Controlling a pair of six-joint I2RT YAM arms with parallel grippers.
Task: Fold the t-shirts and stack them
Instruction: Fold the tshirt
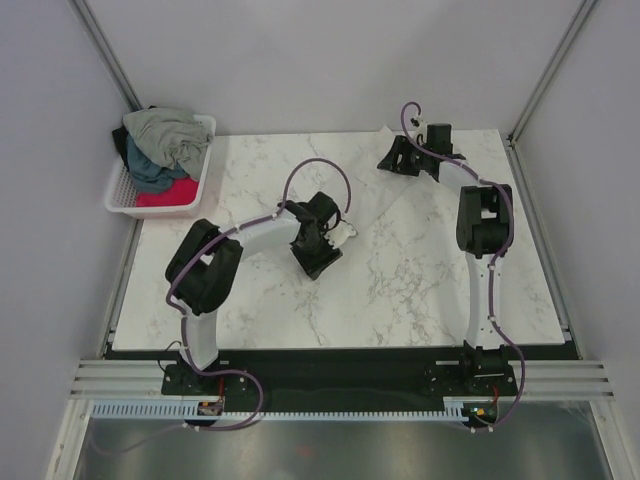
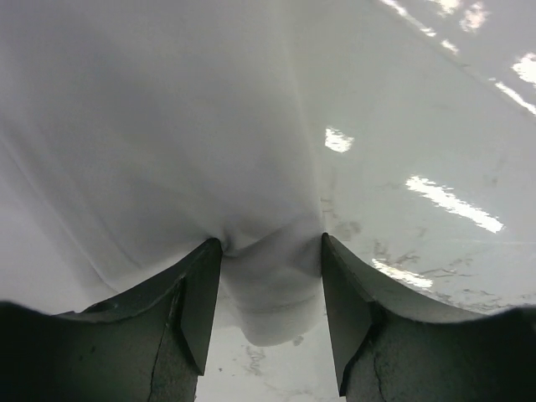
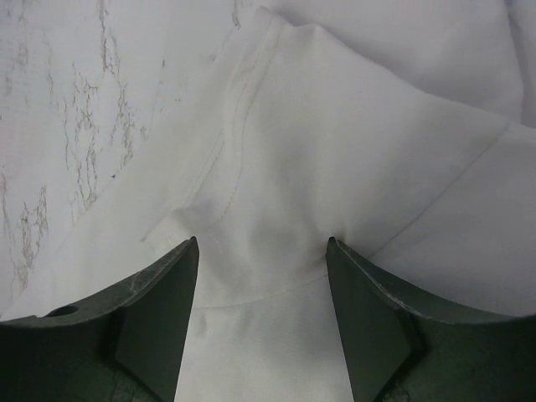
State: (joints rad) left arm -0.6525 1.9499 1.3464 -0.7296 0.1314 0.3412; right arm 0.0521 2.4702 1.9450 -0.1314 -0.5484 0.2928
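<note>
**Two-arm cell, seen from above and from both wrists.** The white t-shirt [image 2: 167, 126] lies on the marble table [image 1: 400, 300], where it is hard to pick out against the pale stone. From above, a small corner of it shows clearly, by the right gripper at the table's far edge. The left wrist view shows the left gripper's two fingers pinching a gathered fold of the white cloth, which bulges between them. The right gripper [image 3: 261, 251] is near the far edge of the table. Its jaws stand wider over a puckered fold beside a stitched seam. The grey-green shirt [image 1: 170, 130], dark teal shirt [image 1: 148, 172] and red-pink shirt [image 1: 165, 196] are heaped unfolded in the white lattice basket [image 1: 115, 198], which sits off the table's far-left corner.
</note>
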